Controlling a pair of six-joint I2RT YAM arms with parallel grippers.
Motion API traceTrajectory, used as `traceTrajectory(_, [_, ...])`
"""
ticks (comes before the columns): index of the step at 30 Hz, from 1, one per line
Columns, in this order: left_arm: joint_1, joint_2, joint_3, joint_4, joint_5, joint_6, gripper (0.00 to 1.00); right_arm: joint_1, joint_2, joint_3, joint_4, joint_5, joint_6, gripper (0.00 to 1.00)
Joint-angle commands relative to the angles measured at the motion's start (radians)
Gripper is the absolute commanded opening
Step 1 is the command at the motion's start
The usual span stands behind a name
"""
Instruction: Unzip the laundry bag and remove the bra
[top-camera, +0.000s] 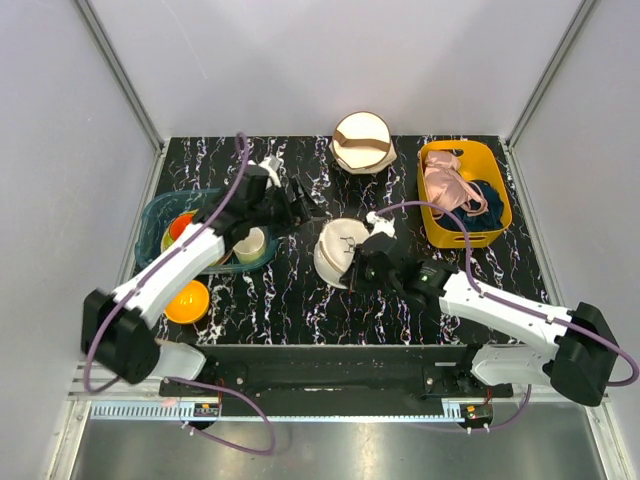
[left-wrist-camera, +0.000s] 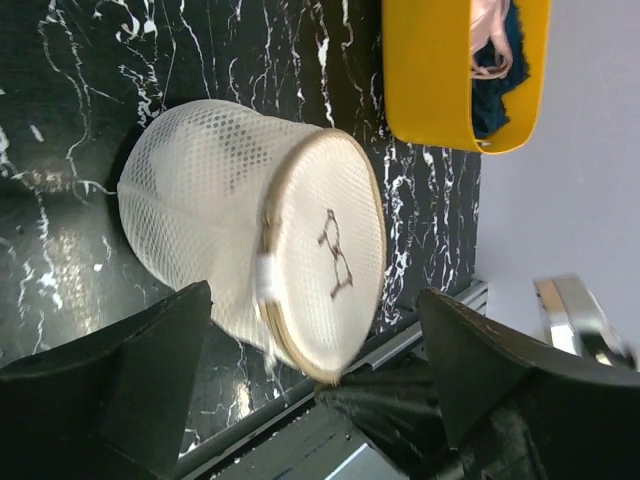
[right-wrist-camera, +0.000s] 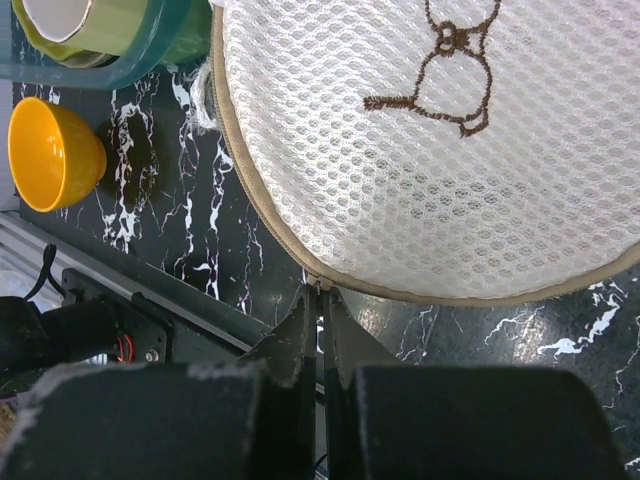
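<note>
While the right jaws pinch the laundry bag's (right-wrist-camera: 400, 170) zip (right-wrist-camera: 318, 286) and the left jaws gape, unzipping looks barely begun and needs a pull round.

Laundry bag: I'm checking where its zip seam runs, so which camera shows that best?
Left wrist view: nearly the whole laundry bag shows, tan seam circling its printed face. The right wrist view shows only part of face and seam, the right gripper shut at its edge. The top view shows it small.
</note>
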Motion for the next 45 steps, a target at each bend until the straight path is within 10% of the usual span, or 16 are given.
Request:
traceTrajectory(1, [0.001, -0.206, -0.078, -0.012, -0.086, -0.024, 0.88, 0.001, 0.017, 0.040, 0.042, -0.035, -0.013, 0.00])
traceTrajectory(14, [-0.063, -0.125, -0.288, 0.243, 0.046, -0.201, 0.86, 0.001, 0.051, 0.034, 0.062, -0.067, -0.014, 0.00])
traceTrajectory(16, [-0.063, -0.094, -0.253, 0.243, 0.042, -0.181, 0.76, 0.001, 0.054, 0.038, 0.057, -0.069, -0.019, 0.00])
traceTrajectory(20, [-0.057, -0.033, -0.166, 0.180, 0.044, -0.141, 0.00, -0.018, 0.032, 0.019, 0.030, -0.076, -0.040, 0.00])
traceTrajectory(21, [-0.053, -0.036, -0.152, 0.160, 0.039, -0.131, 0.00, -0.050, 0.019, 0.002, 0.018, -0.078, -0.044, 0.00])
traceTrajectory(33, [0.029, 0.059, 0.130, 0.031, 0.052, 0.035, 0.00, -0.167, -0.129, -0.111, -0.027, -0.183, -0.031, 0.00])
traceTrajectory(41, [0.026, 0.138, 0.287, -0.069, 0.079, 0.133, 0.84, -0.131, -0.055, -0.015, 0.042, -0.139, -0.002, 0.00])
traceTrajectory(45, [0.024, 0.039, 0.223, -0.082, 0.095, 0.127, 0.87, -0.131, -0.029, -0.003, 0.051, -0.134, -0.007, 0.00])
